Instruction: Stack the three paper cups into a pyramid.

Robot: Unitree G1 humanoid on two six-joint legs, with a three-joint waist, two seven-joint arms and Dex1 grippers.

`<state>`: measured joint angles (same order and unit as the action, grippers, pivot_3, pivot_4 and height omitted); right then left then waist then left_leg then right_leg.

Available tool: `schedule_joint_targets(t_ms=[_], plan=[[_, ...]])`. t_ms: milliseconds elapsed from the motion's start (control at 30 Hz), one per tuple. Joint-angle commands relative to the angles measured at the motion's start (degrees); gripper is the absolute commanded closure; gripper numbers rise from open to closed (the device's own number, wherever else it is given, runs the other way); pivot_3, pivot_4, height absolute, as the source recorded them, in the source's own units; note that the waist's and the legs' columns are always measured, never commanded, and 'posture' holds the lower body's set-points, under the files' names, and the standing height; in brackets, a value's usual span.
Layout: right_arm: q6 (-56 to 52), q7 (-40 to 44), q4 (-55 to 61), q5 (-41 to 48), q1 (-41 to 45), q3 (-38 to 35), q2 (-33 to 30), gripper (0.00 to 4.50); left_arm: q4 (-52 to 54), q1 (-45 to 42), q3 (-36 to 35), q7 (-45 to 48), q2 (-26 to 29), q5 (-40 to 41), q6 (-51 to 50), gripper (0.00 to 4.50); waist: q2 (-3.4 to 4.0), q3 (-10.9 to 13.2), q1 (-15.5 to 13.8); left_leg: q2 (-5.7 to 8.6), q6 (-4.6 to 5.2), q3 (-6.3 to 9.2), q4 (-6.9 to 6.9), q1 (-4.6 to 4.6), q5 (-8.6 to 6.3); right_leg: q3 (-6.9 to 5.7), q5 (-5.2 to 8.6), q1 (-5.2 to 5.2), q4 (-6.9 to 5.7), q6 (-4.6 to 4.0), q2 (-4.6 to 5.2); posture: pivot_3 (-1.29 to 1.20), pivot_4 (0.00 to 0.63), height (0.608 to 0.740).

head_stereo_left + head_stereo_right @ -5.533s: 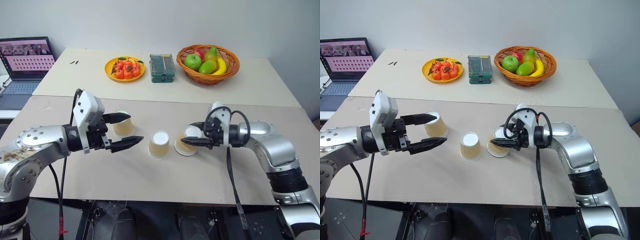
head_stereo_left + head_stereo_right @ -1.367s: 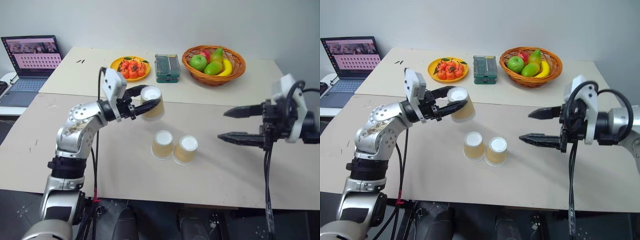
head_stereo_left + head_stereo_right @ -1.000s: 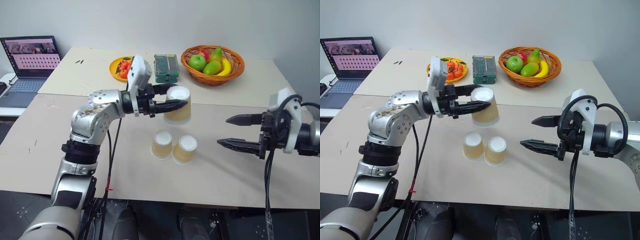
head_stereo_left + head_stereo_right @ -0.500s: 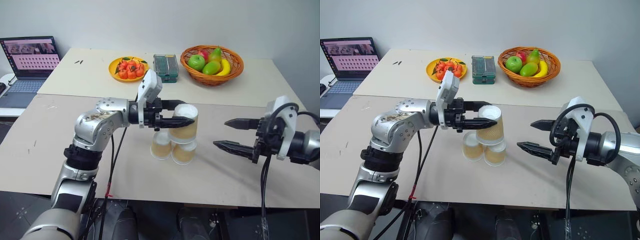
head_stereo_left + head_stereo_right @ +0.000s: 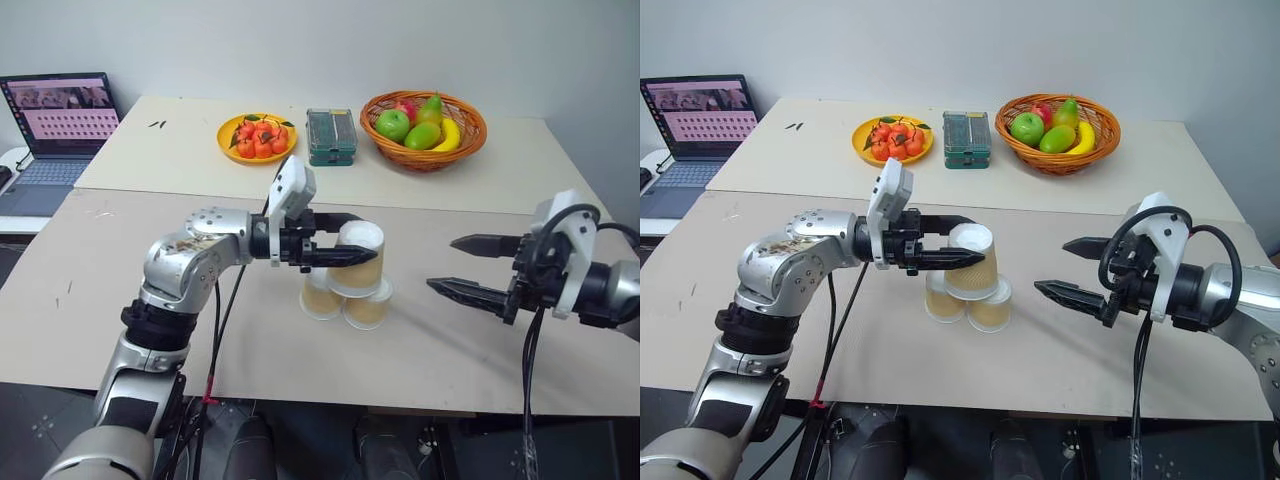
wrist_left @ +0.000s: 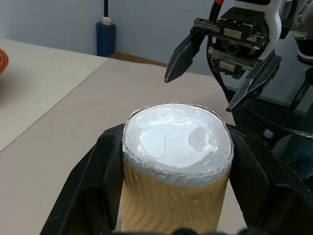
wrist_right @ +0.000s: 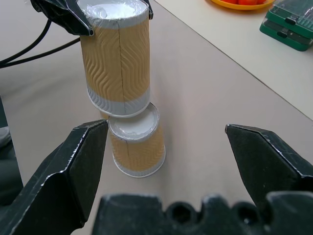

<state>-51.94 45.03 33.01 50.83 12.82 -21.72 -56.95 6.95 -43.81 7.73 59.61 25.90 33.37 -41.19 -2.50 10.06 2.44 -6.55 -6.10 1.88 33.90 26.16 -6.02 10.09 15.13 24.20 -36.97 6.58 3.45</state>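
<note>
Two tan paper cups [image 5: 321, 300] [image 5: 367, 309] stand upside down, side by side, on the near table [image 5: 450, 350]. The third paper cup [image 5: 357, 262], also upside down, sits over the gap between them as the top of the pyramid. My left gripper [image 5: 362, 238] reaches in level from the left and is shut on it. In the right wrist view its rim [image 7: 120, 105] meets the base of a lower cup [image 7: 137, 147]; I cannot tell whether it rests there. My right gripper [image 5: 441, 263] hangs open to the right of the cups, holding nothing.
On the far table stand a yellow plate [image 5: 225, 143] of small orange fruit, a green box [image 5: 331, 135] and a wicker basket [image 5: 420, 160] of fruit. An open laptop [image 5: 55, 110] sits at the far left. Bare table lies in front of the cups.
My left gripper has come across with the cup, to above the two standing cups. The right gripper has opened and moved up and away from the cups.
</note>
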Motion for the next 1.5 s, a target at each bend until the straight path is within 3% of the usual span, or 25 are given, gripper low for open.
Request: schedule_joint_targets(t_ms=[33, 100, 167, 267, 733, 1000, 1200, 1267, 1400, 1500], plan=[[0.9, 0.4, 0.0, 0.5, 1.6, -0.9, -1.0, 0.0, 2.5, -0.1, -0.6, 0.0, -0.1, 0.1, 1.8, 1.89, 0.0, 0.0, 0.0, 0.0, 0.0, 0.0, 0.0, 0.0, 0.0, 0.0, 0.0, 0.0, 0.0, 0.0, 0.0, 0.0, 0.15, 0.74], [1.0, 0.5, -0.1, 0.2, 1.9, -0.8, -1.2, 0.0, 2.5, -0.2, -0.5, 0.0, -0.1, -0.1, 2.3, 1.89, 0.0, 0.0, 0.0, 0.0, 0.0, 0.0, 0.0, 0.0, 0.0, 0.0, 0.0, -0.01, 0.0, 0.0, 0.0, 0.0, 0.15, 0.74], [1.1, 0.7, -0.3, 0.1, 2.2, -0.7, -1.3, 0.0, 2.5, -0.1, -0.5, 0.0, -0.1, 0.0, 2.5, 0.96, 0.0, 0.0, 0.0, 0.0, 0.0, 0.0, 0.0, 0.0, 0.0, 0.0, 0.0, -0.01, 0.0, 0.0, 0.0, 0.0, 0.15, 0.74], [1.1, 0.9, -0.6, 0.1, 2.4, -0.6, -1.4, 0.0, 2.5, -0.2, -0.6, -0.1, -0.3, 0.1, 2.5, 0.07, 0.0, 0.0, 0.0, 0.0, 0.0, 0.0, 0.0, 0.0, 0.0, 0.0, 0.0, -0.01, 0.0, 0.0, 0.0, 0.0, 0.15, 0.74], [1.8, 1.6, -1.7, -1.0, 3.0, 0.3, -1.3, 0.0, 1.3, -1.6, -2.4, -1.6, -0.9, 0.9, 2.2, 0.07, 0.0, 0.0, 0.0, 0.0, 0.0, 0.0, 0.0, 0.0, 0.0, 0.0, 0.0, -0.01, 0.0, 0.0, 0.0, 0.0, 0.15, 0.74], [2.7, 2.3, -2.8, -1.9, 3.7, 1.8, -0.6, 0.0, 3.7, -7.3, -7.1, -4.3, -1.7, 6.9, -2.1, 0.07, 0.0, 0.0, 0.0, 0.0, 0.0, 0.0, 0.01, 0.0, 0.0, 0.0, 0.0, -0.01, 0.0, 0.01, 0.0, 0.0, 0.15, 0.74], [3.4, 3.4, -4.4, -2.4, 5.3, 3.1, -0.1, 0.0, -6.0, -15.2, -17.5, -21.5, -3.1, 3.3, 1.4, 0.07, 0.0, 0.0, 0.0, 0.0, 0.0, 0.0, 0.04, -0.01, 0.0, 0.0, 0.01, -0.02, -0.01, 0.05, 0.0, 0.0, 0.15, 0.74], [3.7, 4.5, -5.5, -2.4, 5.7, 2.6, -0.7, 0.0, -6.8, -15.0, -20.2, -22.8, -0.6, 4.1, -0.3, 0.07, 0.01, 0.0, 0.2, 0.0, 0.01, 0.0, 0.02, -0.02, 0.0, 0.0, 0.01, -0.03, 0.01, 0.06, 0.0, 0.0, 0.15, 0.74], [4.9, 8.6, -9.1, -2.9, 3.7, -0.8, -2.9, 0.0, 2.1, -7.3, -20.1, -17.4, 10.7, 4.0, -3.1, 0.07, 0.04, 0.0, 0.7, 0.0, 0.01, 0.0, -0.16, -0.03, 0.0, 0.0, -0.07, 0.05, -0.03, -0.17, 0.0, 0.0, 0.15, 0.74], [6.2, 12.7, -11.8, -4.1, 1.2, -2.6, -5.0, 0.0, 8.3, 0.2, -23.0, -20.3, 13.7, 4.5, -4.1, 0.07, 0.03, 0.0, -0.2, 0.0, 0.01, 0.0, -0.12, 0.0, 0.0, 0.0, -0.08, 0.03, -0.03, -0.21, 0.0, 0.0, 0.15, 0.74]])
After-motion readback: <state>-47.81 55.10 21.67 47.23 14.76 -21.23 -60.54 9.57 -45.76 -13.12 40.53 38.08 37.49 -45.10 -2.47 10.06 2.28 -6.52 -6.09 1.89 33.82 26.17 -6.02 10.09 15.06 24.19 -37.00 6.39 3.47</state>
